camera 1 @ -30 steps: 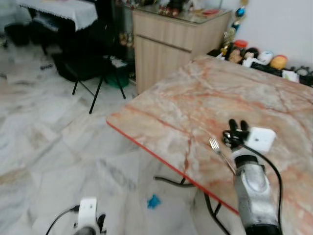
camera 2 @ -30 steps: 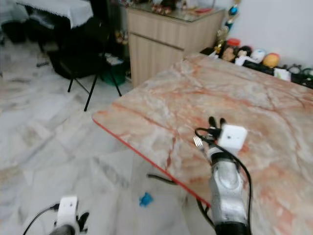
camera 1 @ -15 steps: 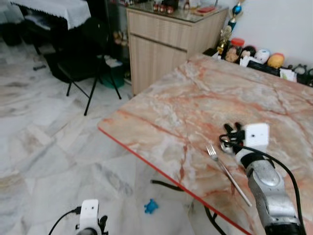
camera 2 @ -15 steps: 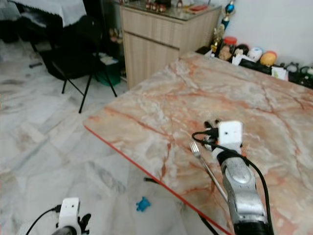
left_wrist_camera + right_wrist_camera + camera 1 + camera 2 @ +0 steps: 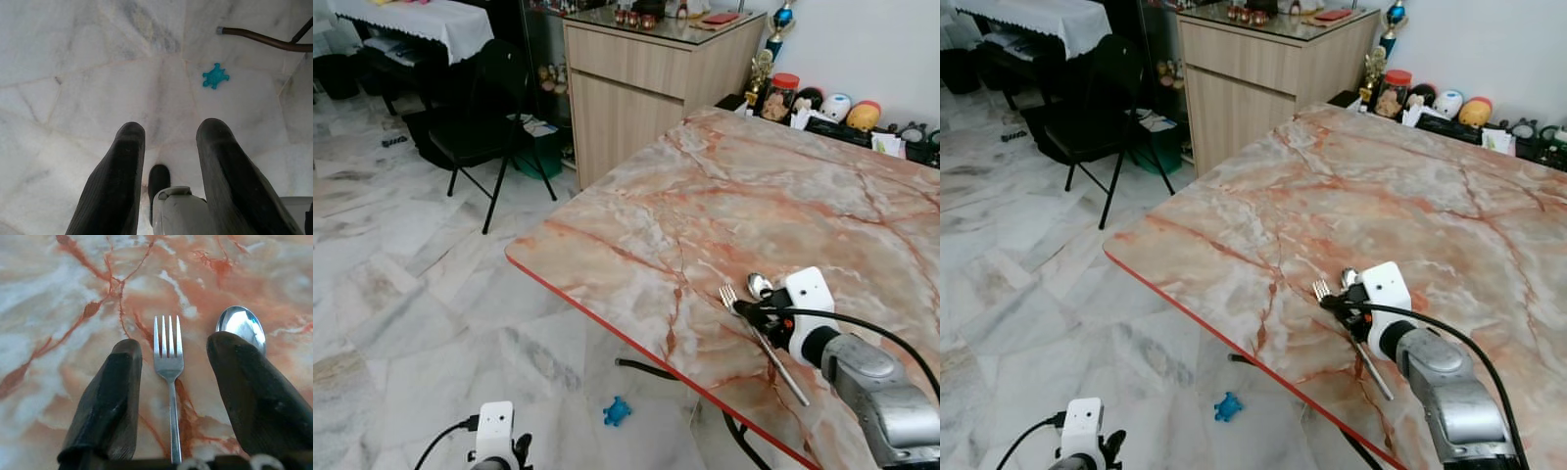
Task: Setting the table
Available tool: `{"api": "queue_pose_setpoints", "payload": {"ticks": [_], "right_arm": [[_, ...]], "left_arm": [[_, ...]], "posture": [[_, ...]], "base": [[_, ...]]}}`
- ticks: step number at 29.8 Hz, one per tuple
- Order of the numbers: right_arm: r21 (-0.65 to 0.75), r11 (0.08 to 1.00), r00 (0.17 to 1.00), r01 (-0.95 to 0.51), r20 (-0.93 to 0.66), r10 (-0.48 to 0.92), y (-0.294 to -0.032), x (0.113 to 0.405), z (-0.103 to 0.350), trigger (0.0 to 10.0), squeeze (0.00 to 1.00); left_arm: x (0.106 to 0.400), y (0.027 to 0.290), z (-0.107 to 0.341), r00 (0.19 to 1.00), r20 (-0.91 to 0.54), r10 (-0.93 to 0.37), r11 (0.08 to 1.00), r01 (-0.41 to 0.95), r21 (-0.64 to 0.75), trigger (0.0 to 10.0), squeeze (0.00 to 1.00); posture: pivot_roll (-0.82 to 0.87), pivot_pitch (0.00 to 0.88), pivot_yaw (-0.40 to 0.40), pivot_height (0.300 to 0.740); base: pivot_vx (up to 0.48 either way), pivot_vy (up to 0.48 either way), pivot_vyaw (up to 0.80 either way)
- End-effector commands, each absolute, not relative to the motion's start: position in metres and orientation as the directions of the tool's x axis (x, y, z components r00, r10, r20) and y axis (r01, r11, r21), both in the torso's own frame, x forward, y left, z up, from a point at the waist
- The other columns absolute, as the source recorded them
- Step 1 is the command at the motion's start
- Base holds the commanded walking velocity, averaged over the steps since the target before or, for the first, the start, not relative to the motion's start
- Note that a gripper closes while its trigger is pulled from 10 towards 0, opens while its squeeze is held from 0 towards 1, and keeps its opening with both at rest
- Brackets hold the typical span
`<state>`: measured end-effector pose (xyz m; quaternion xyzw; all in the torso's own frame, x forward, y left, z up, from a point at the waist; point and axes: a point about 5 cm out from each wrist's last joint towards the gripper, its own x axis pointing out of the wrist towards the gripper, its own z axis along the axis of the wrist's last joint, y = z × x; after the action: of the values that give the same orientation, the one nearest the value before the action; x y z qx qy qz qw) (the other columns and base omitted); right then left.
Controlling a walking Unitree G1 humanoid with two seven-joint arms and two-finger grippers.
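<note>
A steel fork (image 5: 760,333) lies flat on the pink marble table (image 5: 724,206), near its front edge. A steel spoon (image 5: 760,285) lies just beside it. My right gripper (image 5: 745,309) hovers low over the two, open. In the right wrist view the fork (image 5: 169,367) lies between the two black fingers (image 5: 111,396), touching neither, and the spoon's bowl (image 5: 240,325) peeks out past the other finger. My left gripper (image 5: 168,132) hangs open over the floor, holding nothing.
A wooden cabinet (image 5: 646,73) stands behind the table's far corner. Toys and jars (image 5: 822,103) line the table's back edge. A black folding chair (image 5: 484,127) stands to the left. A small blue toy (image 5: 619,410) lies by a metal table leg on the marble floor under the table.
My right gripper has come down low over the fork, uncovering the spoon. The camera has shifted a little.
</note>
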<state>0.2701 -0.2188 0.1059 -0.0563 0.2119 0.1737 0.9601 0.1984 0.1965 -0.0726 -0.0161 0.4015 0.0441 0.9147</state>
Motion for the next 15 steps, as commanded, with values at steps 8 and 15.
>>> {"api": "queue_pose_setpoints", "payload": {"ticks": [8, 15], "right_arm": [[0.018, 0.938, 0.827, -0.347, -0.466, 0.315, -0.221, 0.249, 0.106, 10.0, 0.00], [0.015, 0.936, 0.807, -0.351, -0.503, 0.310, -0.223, 0.239, 0.102, 10.0, 0.00]], "left_arm": [[0.191, 0.198, -0.077, 0.643, -0.762, 0.076, 0.995, -0.102, 0.014, 10.0, 0.00], [0.188, 0.200, -0.079, 0.634, -0.770, 0.073, 0.995, -0.098, 0.014, 10.0, 0.00]], "posture": [[0.03, 0.027, -0.013, 0.736], [0.02, 0.024, -0.015, 0.736]], "base": [[0.000, 0.000, 0.00], [0.000, 0.000, 0.00]]}}
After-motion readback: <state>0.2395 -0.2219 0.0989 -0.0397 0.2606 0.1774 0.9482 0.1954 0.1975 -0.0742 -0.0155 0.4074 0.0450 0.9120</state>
